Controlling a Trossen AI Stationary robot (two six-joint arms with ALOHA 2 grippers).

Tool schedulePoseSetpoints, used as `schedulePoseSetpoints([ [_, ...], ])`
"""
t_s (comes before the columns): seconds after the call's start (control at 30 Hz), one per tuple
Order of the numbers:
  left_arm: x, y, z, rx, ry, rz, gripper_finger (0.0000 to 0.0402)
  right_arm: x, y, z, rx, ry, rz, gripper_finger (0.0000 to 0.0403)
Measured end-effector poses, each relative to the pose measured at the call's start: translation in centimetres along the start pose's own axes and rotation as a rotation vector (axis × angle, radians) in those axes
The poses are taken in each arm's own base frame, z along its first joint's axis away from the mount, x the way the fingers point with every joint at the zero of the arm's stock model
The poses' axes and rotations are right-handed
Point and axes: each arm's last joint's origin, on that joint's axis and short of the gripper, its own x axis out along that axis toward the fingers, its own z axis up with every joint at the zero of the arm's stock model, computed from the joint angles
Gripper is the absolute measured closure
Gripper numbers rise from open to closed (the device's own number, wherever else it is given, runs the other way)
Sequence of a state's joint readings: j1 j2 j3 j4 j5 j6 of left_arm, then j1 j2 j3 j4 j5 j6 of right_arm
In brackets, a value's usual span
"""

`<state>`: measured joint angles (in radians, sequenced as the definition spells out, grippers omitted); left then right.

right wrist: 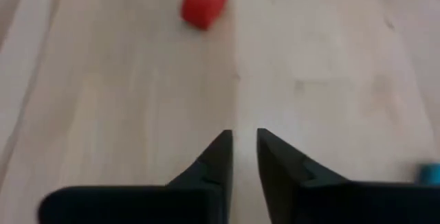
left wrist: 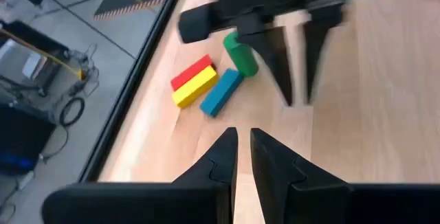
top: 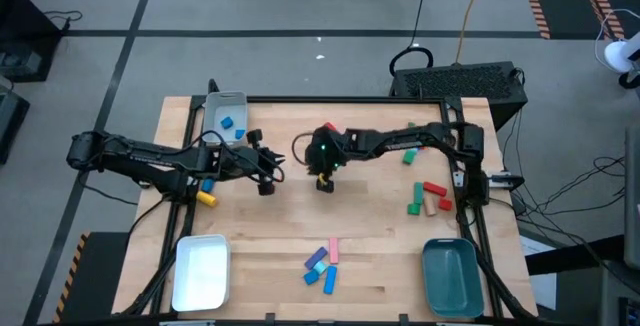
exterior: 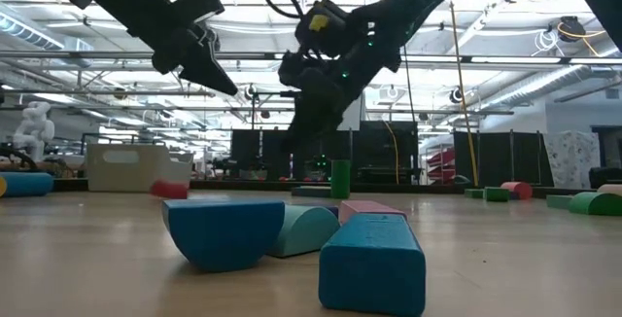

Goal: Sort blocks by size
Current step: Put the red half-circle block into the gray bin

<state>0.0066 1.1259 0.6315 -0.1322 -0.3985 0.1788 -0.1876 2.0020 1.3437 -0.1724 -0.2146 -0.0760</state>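
Two dark jointed arms reach inward from opposite sides and nearly meet over the middle of the surface. The left pincer (top: 266,188) points toward the centre, its fingers pressed together and empty. The right pincer (top: 324,183) hangs just beside it, angled downward — its fingers narrowly parted, holding nothing.

A pale wooden table (top: 370,236) carries three trays: a grey tray (top: 226,116) at the far left holding small blue pieces, a white tray (top: 202,271) at the near left, a teal tray (top: 448,276) at the near right. Blocks lie loose on the boards: a pink and blue cluster (top: 322,264) near the front, green, red and tan ones (top: 428,196) on the right
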Motion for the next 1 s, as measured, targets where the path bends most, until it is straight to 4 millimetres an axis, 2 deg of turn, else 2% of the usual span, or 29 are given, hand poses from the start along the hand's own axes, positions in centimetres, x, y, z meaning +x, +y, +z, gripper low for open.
schedulePoseSetpoints([
  [0.2,0.0,0.0,-1.1,-0.033,0.110,0.001,0.0357,3.5,2.6,-0.4,-0.132,-0.081,0.039,0.0267],
  [0.33,-0.2,0.2,-2.3,-0.113,0.230,0.084,0.0357,5.4,3.6,-0.3,-0.172,-0.187,0.049,0.0214],
  [0.57,-0.4,0.5,-3.5,-0.279,0.334,0.149,0.0357,7.1,3.5,0.2,-0.063,-0.231,0.039,0.0140],
  [0.7,-0.5,0.6,-3.6,-0.311,0.336,0.183,0.0357,8.4,3.3,0.2,-0.059,-0.220,0.039,0.0123],
  [0.87,-0.5,0.6,-3.6,-0.291,0.332,0.206,0.0357,9.5,3.3,0.5,-0.054,-0.228,0.044,0.0122],
  [1.0,-0.5,0.7,-3.6,-0.289,0.332,0.217,0.0357,9.6,3.2,0.6,-0.032,-0.230,0.042,0.0126],
])
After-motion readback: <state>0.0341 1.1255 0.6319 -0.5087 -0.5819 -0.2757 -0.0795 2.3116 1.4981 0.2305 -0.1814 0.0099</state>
